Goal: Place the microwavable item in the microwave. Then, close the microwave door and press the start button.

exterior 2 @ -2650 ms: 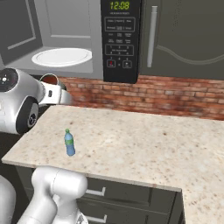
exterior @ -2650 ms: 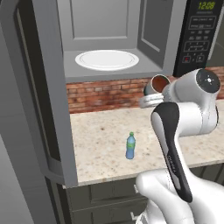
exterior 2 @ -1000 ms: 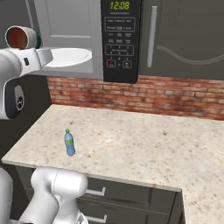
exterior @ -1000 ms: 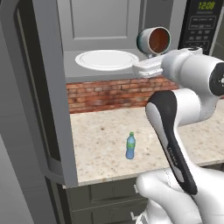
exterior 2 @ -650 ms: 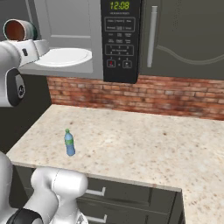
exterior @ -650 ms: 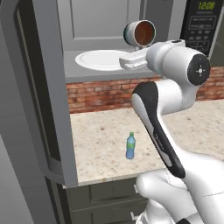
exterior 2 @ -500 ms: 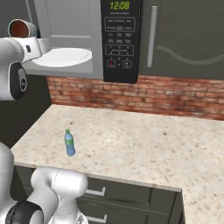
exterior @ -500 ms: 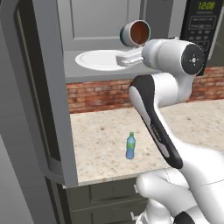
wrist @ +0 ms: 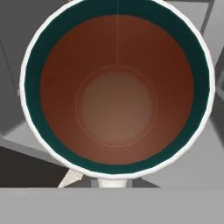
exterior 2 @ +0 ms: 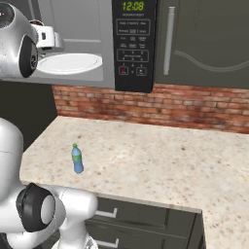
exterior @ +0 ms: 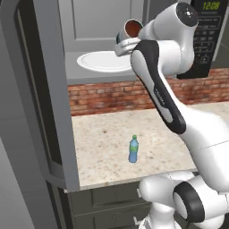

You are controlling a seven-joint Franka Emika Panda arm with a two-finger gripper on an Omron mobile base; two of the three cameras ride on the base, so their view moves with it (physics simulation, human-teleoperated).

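I carry the mug [exterior: 132,29], gripper [exterior: 123,44] clenched on it, at the open front of the microwave, still to be moved further in over the turntable plate [exterior: 103,61].

One mug [exterior: 132,29] with a reddish-brown inside and dark green band, at the end effector [exterior: 123,44]. One microwave [exterior 2: 73,44], its cavity just ahead of the end effector, with one white turntable plate [exterior: 102,61] inside it, one black control panel [exterior 2: 133,46] beside it and one open door [exterior: 42,94] to its other side. One blue bottle [exterior: 133,149] with a green cap, standing well below the end effector on the one desk [exterior 2: 160,165]. One brick wall strip [exterior 2: 155,111] behind the desk.
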